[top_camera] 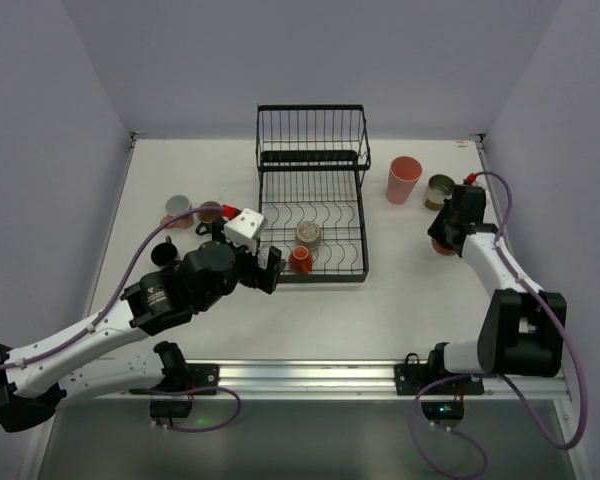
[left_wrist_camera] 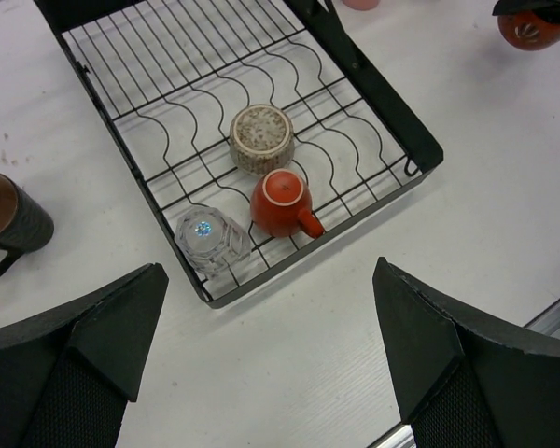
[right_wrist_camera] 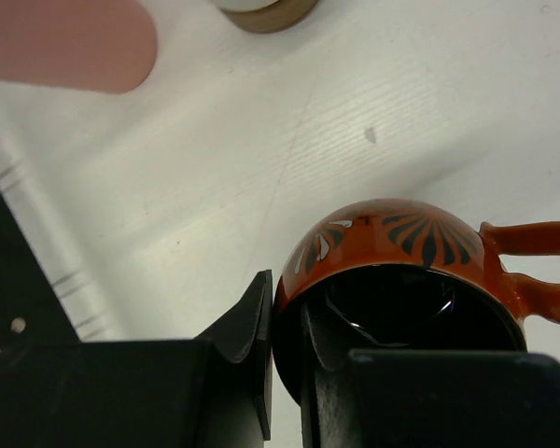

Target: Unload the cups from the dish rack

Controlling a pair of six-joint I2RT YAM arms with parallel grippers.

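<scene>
Three sit in the dish rack (beige cup, orange-red cup, clear glass) below your wide-open left gripper, while your right gripper pinches the rim of the patterned orange mug, right of the rack.

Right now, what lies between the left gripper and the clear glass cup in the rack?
In the left wrist view, only bare white table and the black wire dish rack's front rim separate the left gripper from the clear glass cup.
</scene>
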